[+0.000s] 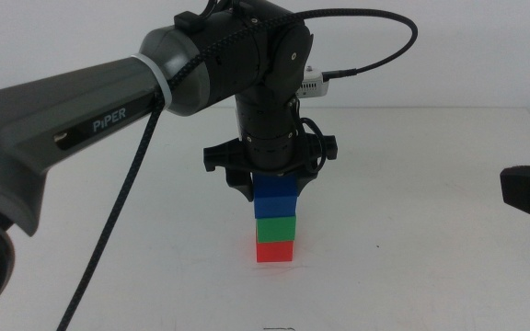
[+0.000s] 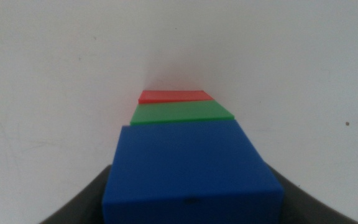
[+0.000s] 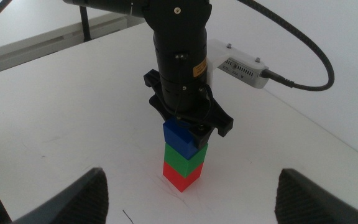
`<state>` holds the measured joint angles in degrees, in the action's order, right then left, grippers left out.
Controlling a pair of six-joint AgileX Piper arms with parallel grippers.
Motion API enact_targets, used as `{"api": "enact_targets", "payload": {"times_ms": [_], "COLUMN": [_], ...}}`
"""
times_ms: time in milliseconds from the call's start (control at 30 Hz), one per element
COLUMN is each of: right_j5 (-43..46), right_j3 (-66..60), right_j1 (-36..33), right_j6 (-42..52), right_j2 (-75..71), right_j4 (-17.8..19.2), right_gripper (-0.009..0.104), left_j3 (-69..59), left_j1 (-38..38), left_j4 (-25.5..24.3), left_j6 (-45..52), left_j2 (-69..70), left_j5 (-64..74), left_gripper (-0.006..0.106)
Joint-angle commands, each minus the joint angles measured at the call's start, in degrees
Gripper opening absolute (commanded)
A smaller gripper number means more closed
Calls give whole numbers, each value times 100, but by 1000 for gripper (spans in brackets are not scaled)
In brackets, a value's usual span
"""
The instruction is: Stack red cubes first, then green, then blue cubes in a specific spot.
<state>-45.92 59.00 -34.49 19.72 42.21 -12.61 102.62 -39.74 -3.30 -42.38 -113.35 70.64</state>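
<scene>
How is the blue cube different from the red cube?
The blue cube is on top of the stack; the red cube is at the bottom, on the table. The left gripper has its jaws around the blue cube; nothing grips the red cube. Both look the same size.

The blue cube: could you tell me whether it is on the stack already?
On the stack. The blue cube sits squarely on the green cube, which rests on the red cube, with the left gripper at its sides.
</scene>
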Motion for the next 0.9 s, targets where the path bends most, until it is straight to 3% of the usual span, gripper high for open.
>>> {"api": "enact_targets", "payload": {"times_ms": [0, 100, 167, 367, 700, 867], "right_j5": [413, 413, 413, 413, 413, 413], "right_j3": [150, 150, 150, 150, 150, 150], "right_j1": [32, 32, 32, 32, 32, 32], "right_j6": [12, 12, 12, 12, 12, 12], "right_j2": [-12, -12, -12, -12, -12, -12], "right_j4": [-12, -12, -12, -12, -12, -12], "right_gripper": [94, 94, 94, 94, 94, 94], "left_j3": [111, 111, 116, 123, 116, 109], "left_j1": [-10, -10, -10, -10, -10, 17], "left_j4": [38, 38, -28, -107, -1140, -1729], "left_j6": [-79, 57, 137, 243, 622, 1516], "left_j2": [339, 345, 356, 615, 1836, 2470], "left_j5": [148, 148, 161, 185, 495, 495], "left_gripper": [70, 88, 94, 94, 94, 94]}}
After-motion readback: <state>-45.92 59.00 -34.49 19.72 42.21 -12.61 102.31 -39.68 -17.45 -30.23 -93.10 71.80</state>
